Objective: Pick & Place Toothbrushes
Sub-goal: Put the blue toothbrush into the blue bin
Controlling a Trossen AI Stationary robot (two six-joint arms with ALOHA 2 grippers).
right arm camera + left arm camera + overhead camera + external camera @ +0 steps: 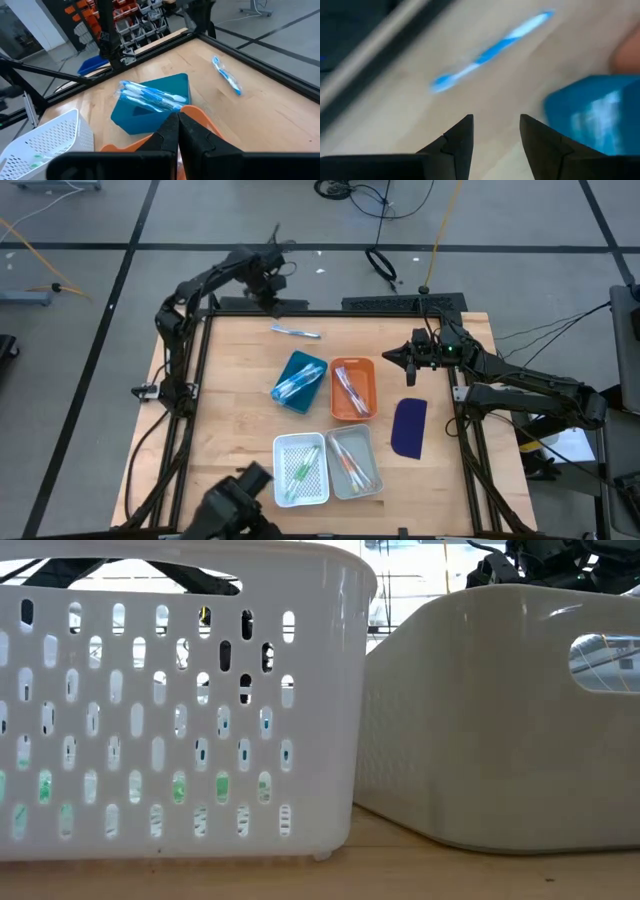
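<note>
A loose blue-and-white toothbrush (296, 331) (490, 50) (227, 75) lies flat on the wooden table near its far edge. My left gripper (278, 304) (495, 135) hovers above the table just beyond the toothbrush, open, with nothing between its fingers. More toothbrushes lie in the blue tray (300, 381) (150, 97), the orange tray (353, 388), the white perforated basket (300, 468) (170, 700) and the pale grey tray (353, 461) (500, 710). My right gripper (405, 360) (177, 125) is shut and empty, raised at the table's right side.
A dark blue flat oblong piece (410, 427) lies right of the trays. A black frame (200, 380) runs around the table's edges. Bare wood lies between the loose toothbrush and the trays. Cables lie on the floor beyond the far edge.
</note>
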